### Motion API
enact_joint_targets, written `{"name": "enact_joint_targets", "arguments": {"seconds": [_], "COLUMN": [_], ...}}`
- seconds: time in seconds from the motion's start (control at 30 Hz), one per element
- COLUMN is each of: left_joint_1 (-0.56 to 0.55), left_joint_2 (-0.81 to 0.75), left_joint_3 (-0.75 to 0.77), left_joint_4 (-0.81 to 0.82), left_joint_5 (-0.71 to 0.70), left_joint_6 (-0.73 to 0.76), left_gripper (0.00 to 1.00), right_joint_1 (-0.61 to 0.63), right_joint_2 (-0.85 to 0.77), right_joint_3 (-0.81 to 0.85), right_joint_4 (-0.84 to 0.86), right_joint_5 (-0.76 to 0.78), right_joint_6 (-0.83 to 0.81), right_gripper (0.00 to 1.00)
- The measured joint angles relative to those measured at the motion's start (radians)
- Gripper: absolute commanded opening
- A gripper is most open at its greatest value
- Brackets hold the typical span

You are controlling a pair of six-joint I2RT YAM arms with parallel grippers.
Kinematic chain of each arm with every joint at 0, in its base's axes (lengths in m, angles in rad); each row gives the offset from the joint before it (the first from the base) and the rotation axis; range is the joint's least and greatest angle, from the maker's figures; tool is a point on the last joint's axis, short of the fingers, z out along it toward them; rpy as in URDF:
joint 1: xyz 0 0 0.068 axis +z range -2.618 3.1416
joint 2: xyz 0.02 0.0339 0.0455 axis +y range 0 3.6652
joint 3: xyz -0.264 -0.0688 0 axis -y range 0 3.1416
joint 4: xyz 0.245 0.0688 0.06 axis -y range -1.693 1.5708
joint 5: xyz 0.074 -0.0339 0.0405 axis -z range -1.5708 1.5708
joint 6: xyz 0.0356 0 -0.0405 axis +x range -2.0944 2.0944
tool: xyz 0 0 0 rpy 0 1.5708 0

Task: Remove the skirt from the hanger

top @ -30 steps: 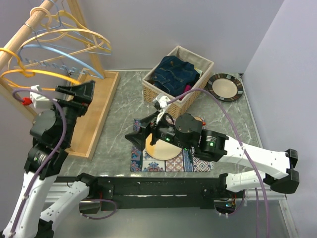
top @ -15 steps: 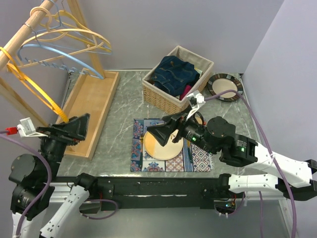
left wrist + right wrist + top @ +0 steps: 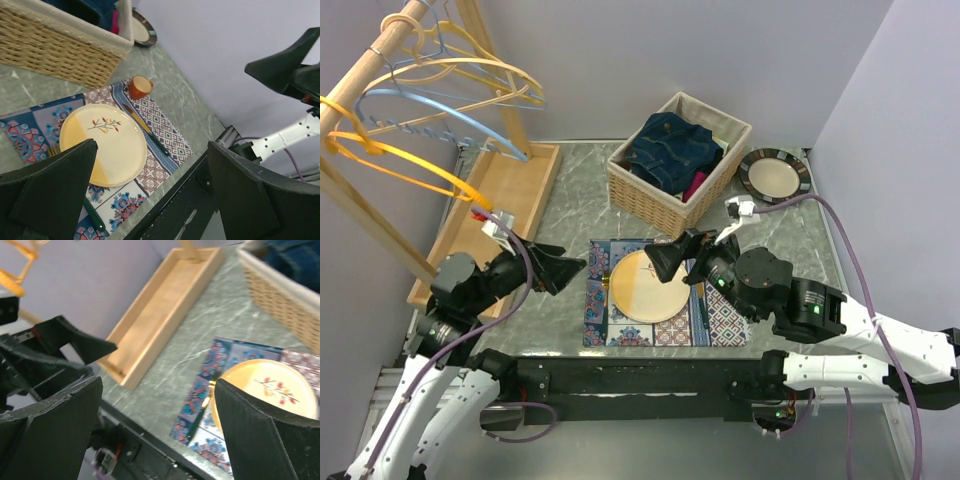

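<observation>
No garment hangs on the hangers: a yellow hanger, a blue one and a cream one hang bare on the wooden rail. A blue denim garment lies in the wicker basket; I cannot tell if it is the skirt. My left gripper is open and empty, well above the table by the placemat's left edge, also in the left wrist view. My right gripper is open and empty above the yellow plate, also in the right wrist view.
The rack's wooden base tray lies at the left. A patterned placemat holds the plate, a knife and an orange cup. A dark-rimmed plate sits to the right of the basket.
My left gripper has left the yellow hanger and dropped toward the table by the placemat. My right gripper has drawn back to the right. The yellow hanger has swung and hangs free.
</observation>
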Motion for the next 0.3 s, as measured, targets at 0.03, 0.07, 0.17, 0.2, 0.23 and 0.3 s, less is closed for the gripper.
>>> {"name": "enact_joint_targets", "arguments": {"seconds": [0.03, 0.07, 0.17, 0.2, 0.23, 0.3], "left_joint_1": [0.0, 0.0, 0.0, 0.0, 0.0, 0.0], "left_joint_2": [0.006, 0.014, 0.022, 0.022, 0.021, 0.021], "left_joint_3": [-0.008, -0.01, -0.01, -0.01, -0.01, -0.01], "left_joint_4": [0.012, 0.022, 0.074, 0.093, 0.107, 0.137], "left_joint_5": [0.015, 0.027, 0.058, 0.066, 0.072, 0.08], "left_joint_6": [0.0, 0.002, 0.003, 0.003, 0.003, 0.002], "left_gripper": [0.97, 0.97, 0.97, 0.97, 0.97, 0.97], "right_joint_1": [0.0, 0.0, 0.0, 0.0, 0.0, 0.0], "right_joint_2": [-0.009, -0.019, -0.039, -0.044, -0.049, -0.057], "right_joint_3": [-0.01, -0.02, -0.033, -0.033, -0.034, -0.036], "right_joint_4": [-0.004, -0.008, -0.009, -0.008, -0.006, -0.003], "right_joint_5": [0.015, 0.027, 0.046, 0.047, 0.048, 0.048], "right_joint_6": [0.002, 0.004, 0.006, 0.006, 0.006, 0.006], "right_gripper": [1.0, 1.0, 1.0, 1.0, 1.0, 1.0]}}
